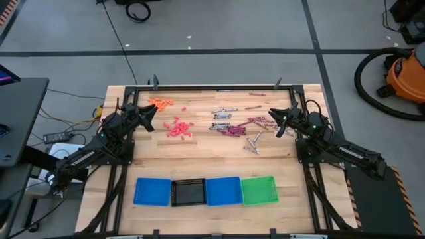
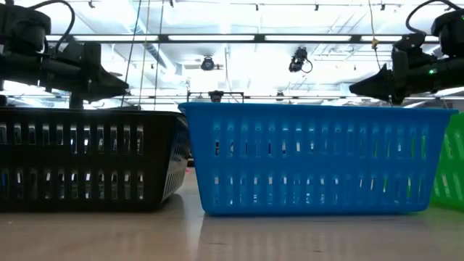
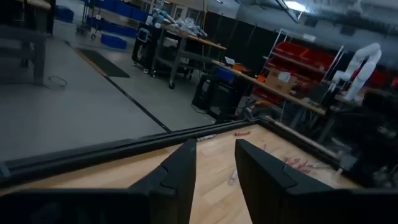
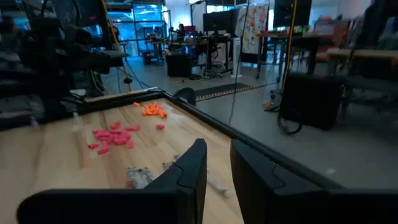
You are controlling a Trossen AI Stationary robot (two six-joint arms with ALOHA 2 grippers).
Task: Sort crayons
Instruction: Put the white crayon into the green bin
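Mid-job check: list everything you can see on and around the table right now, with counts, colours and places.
Orange crayons: small cluster, orange, far left of table.
Red crayons: loose pile, red-pink, left of centre.
Grey crayons: several, silver-grey, centre.
Maroon crayons: a row, maroon, centre-right.
Blue trays: two, blue, near-edge row.
Black tray: one, between the blue ones.
Green tray: one, right end of row.
Vacuum: one, orange, floor at right.
Left end effector: empty, raised beside red pile.
Right end effector: empty, raised beside maroon crayons.

Right gripper hangs over the table, fingers slightly apart, empty; pink crayons and orange ones lie farther off.
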